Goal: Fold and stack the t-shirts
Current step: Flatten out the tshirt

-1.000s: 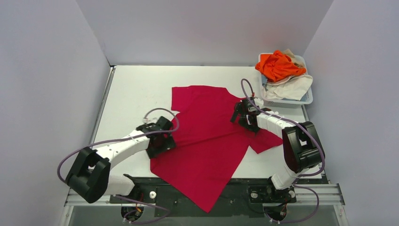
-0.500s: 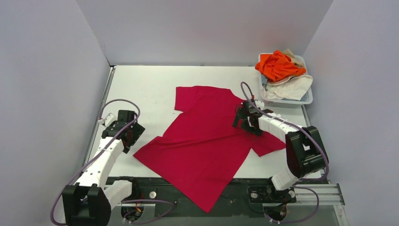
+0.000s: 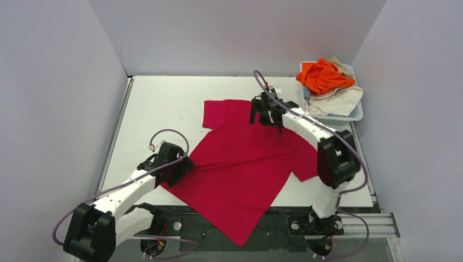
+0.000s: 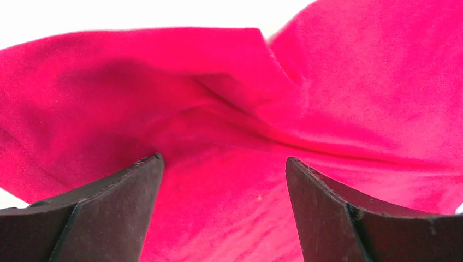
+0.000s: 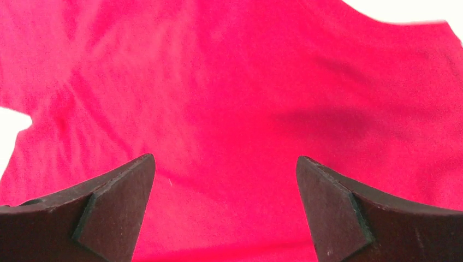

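One crimson t-shirt (image 3: pixel 240 164) lies rumpled across the table (image 3: pixel 158 103), one corner hanging over the near edge. The left end effector (image 3: pixel 176 167) at its left edge and the right end effector (image 3: pixel 266 113) over its far edge both gape wide, holding nothing. The soft, light cloth will likely sag, so pinching hems or corners seems best.

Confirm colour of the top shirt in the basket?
Bright orange shirt, no pattern, heaped atop the basket. Clearest in the top external view.
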You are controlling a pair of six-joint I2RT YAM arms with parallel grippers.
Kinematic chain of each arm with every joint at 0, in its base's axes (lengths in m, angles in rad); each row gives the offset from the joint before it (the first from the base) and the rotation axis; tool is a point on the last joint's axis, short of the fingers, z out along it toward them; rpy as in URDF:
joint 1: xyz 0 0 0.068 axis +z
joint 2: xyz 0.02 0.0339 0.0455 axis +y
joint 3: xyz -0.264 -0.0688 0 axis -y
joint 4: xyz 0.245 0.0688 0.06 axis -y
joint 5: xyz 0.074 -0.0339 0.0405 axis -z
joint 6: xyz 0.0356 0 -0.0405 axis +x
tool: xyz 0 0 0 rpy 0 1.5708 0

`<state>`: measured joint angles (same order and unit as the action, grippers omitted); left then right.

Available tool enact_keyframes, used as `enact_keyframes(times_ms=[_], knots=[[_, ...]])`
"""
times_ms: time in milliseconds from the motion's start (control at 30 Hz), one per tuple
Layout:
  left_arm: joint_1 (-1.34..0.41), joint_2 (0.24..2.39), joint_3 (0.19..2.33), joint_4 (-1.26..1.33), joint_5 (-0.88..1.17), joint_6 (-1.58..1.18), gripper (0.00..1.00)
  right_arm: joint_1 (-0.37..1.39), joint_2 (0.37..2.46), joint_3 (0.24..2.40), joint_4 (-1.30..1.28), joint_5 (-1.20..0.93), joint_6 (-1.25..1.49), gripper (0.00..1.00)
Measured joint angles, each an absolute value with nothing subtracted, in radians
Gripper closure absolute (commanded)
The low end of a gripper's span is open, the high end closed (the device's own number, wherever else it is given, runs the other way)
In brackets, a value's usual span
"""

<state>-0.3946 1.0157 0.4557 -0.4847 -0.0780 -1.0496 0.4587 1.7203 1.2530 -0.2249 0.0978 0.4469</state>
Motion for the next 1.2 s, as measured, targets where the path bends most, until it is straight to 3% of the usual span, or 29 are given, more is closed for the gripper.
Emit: enact_keyframes(times_ms=[267,467,567,767,900,1033,1200], knots=[[-0.267,1.244,0.583,-0.443,-0.062,-1.027,0.06,0.443,2.079,1.517,-0.212,0.068,0.476,0.06],[-0.109,1.486,0.784,-0.458,-0.102,-0.956,0.06,0.373,2.064,1.435,-0.181,0.089,0.587,0.07],[-0.081,1.726,1.044,-0.524,-0.149,-0.898,0.06,0.348,1.953,1.267,-0.126,0.123,0.655,0.07],[-0.099,2.265,1.826,-0.654,-0.176,-0.758,0.06,0.382,1.614,0.820,-0.009,0.191,0.839,0.07],[-0.161,2.464,2.175,-0.743,-0.180,-0.665,0.06,0.461,1.510,0.722,-0.025,0.213,0.892,0.06],[-0.230,2.470,2.197,-0.805,-0.204,-0.612,0.05,0.466,1.515,0.786,-0.133,0.244,0.868,0.05],[-0.241,2.347,2.052,-0.839,-0.287,-0.593,0.05,0.454,1.515,0.978,-0.233,0.260,0.759,0.04]])
